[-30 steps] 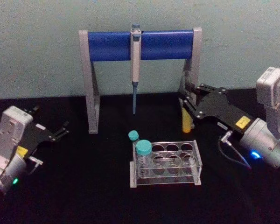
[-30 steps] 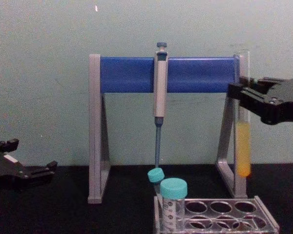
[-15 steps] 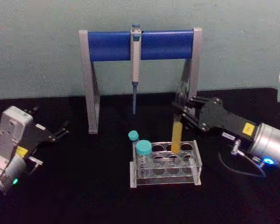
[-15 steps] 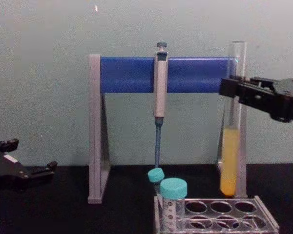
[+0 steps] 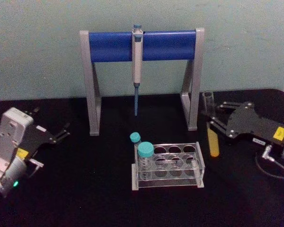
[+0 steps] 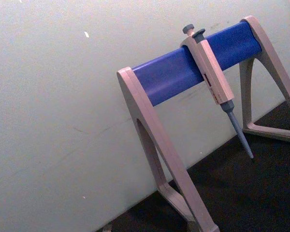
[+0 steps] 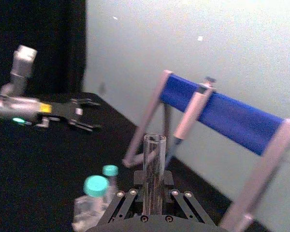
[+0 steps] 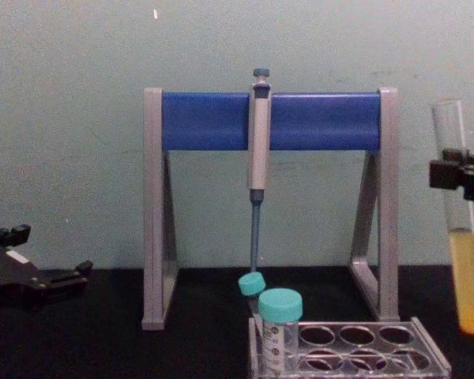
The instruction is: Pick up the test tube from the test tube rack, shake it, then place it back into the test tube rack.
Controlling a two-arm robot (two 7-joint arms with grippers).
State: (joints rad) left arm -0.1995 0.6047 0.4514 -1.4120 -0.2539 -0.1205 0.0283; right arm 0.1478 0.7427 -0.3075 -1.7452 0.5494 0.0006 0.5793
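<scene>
Test tube near upright in the air, yellow-orange liquid in nearly its lower half, just right of the test tube rack, right gripper clamped on its upper glass, two teal-capped tubes at the rack's left end, left gripper idle far left, fingers spread.

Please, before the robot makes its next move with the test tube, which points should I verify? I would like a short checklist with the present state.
1. Grip: the right gripper is shut on the test tube, above the liquid: ok.
2. Tilt: the test tube is near upright, liquid low: ok.
3. Alignment over a hole of the test tube rack: not ok, it hangs to the rack's right.
4. Free holes: ok, the teal-capped tubes fill only the left end.
5. Tube bottom higher than the rack top: cannot tell.
6. Path: the left gripper is open at the far left: ok.
</scene>
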